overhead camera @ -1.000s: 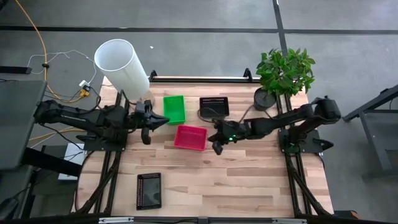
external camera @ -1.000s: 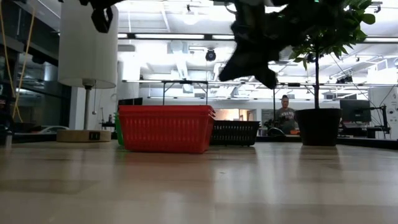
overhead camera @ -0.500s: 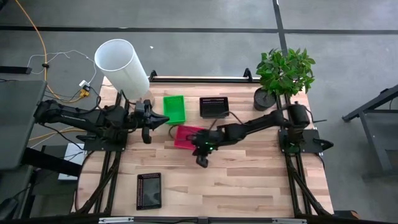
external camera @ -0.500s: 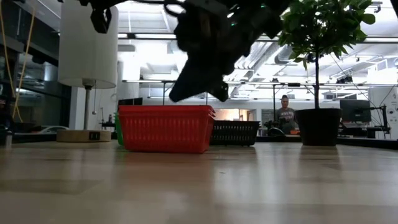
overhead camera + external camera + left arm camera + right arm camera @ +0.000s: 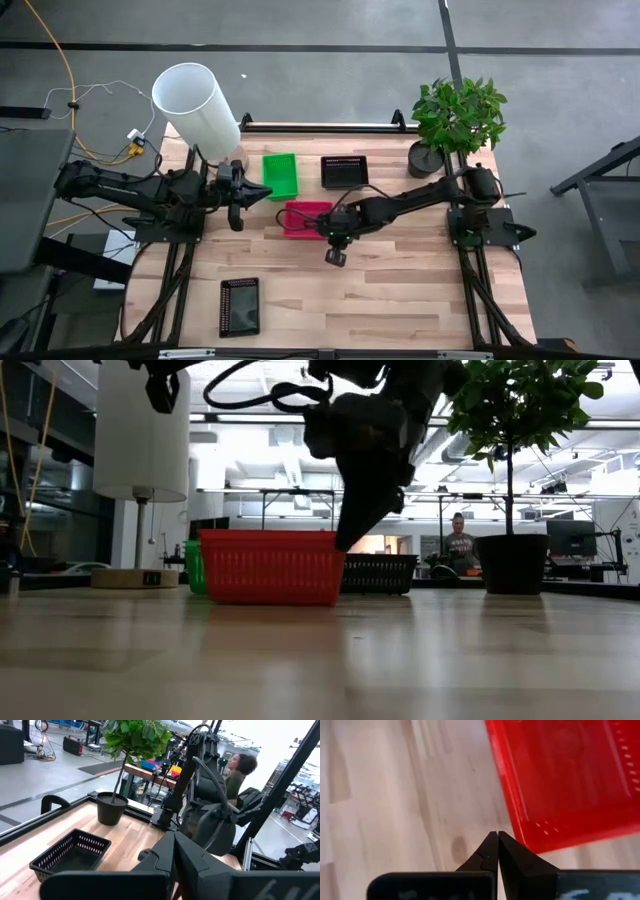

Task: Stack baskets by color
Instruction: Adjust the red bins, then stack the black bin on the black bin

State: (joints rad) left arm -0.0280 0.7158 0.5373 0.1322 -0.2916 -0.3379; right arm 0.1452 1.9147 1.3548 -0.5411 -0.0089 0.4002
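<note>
A pink basket (image 5: 303,218) sits flat on its base mid-table, with a green basket (image 5: 280,174) and a black basket (image 5: 344,171) behind it. Another black basket (image 5: 239,306) lies near the front left. My right gripper (image 5: 336,258) is shut and slants down just off the pink basket's near right corner (image 5: 530,845). In the low view it hangs above the table, in front of the basket's right end (image 5: 335,565). My left gripper (image 5: 267,193) is shut and level, held high left of the green basket.
A tall white cylinder (image 5: 195,105) stands at the far left corner and a potted plant (image 5: 458,115) at the far right. Bare wood spreads across the table's near half (image 5: 400,300). A person (image 5: 240,770) sits beyond the table's right side.
My right gripper has reached out from the right toward the table's left and near edge, tipping its shut fingers downward. It then came back slightly right, beside the pink basket's near right corner. The pink basket has shifted a little on the table.
</note>
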